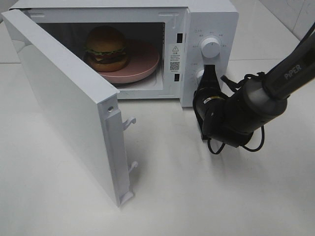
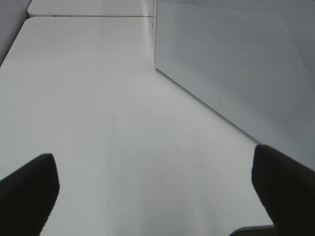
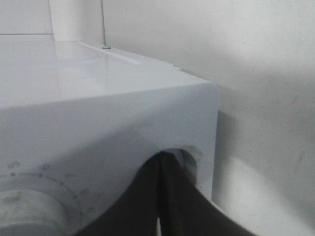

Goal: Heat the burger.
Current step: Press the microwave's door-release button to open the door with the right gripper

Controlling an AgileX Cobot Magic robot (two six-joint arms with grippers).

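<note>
The burger (image 1: 106,47), with a golden-brown bun, lettuce and a dark patty, sits on a pink plate (image 1: 145,64) inside the white microwave (image 1: 216,17), whose door (image 1: 64,98) hangs wide open. My right gripper (image 1: 209,70) (image 3: 160,164) is shut, its joined tips at the lower knob (image 1: 199,76) on the control panel, which they mostly hide; I cannot tell whether they touch it. My left gripper (image 2: 155,184) is out of the exterior high view. In the left wrist view it is open and empty above the bare table, near a perforated white microwave panel (image 2: 236,64).
The upper knob (image 1: 210,46) sits above the right gripper. A dial with tick marks (image 3: 22,206) shows beside the fingers in the right wrist view. The open door juts toward the table's front left, latch hooks (image 1: 129,121) on its edge. White table (image 1: 206,196) all around.
</note>
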